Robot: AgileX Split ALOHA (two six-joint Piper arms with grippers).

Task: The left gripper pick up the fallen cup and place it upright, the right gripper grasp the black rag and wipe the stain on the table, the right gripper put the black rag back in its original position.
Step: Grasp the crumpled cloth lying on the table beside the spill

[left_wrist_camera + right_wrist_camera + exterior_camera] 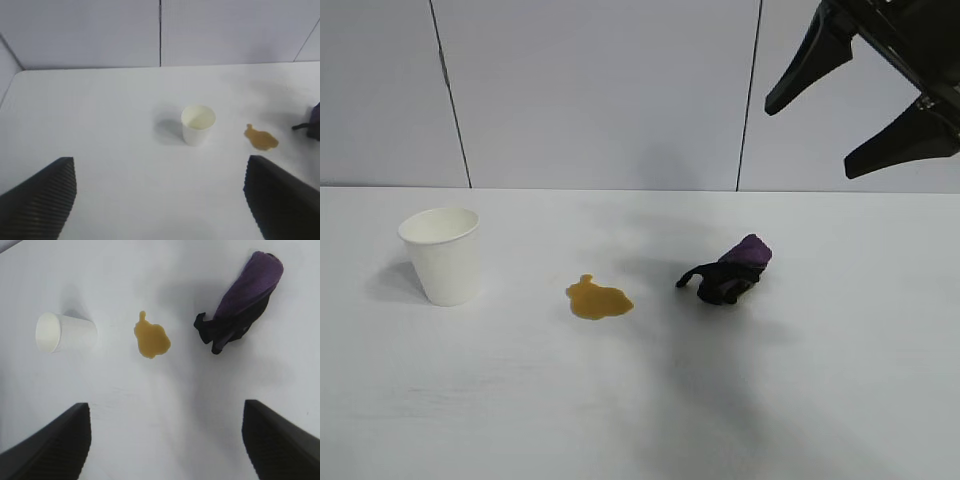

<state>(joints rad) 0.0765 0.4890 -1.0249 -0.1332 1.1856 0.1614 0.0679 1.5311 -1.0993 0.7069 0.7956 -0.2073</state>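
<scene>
The white paper cup (pixel 442 255) stands upright at the table's left; it also shows in the left wrist view (pixel 198 124) and the right wrist view (pixel 65 333). The amber stain (pixel 598 299) lies mid-table (pixel 260 138) (pixel 151 338). The black rag (pixel 728 272) with its purple patch lies to the right of the stain (pixel 240 305). My right gripper (pixel 808 135) hangs open high at the upper right, well above the rag (pixel 165 432). My left gripper (pixel 160 192) is open and empty, far back from the cup, and is out of the exterior view.
The white table (pixel 820 380) runs to a grey panelled wall (pixel 600 90) at the back. Only the rag's edge (pixel 312 125) shows in the left wrist view.
</scene>
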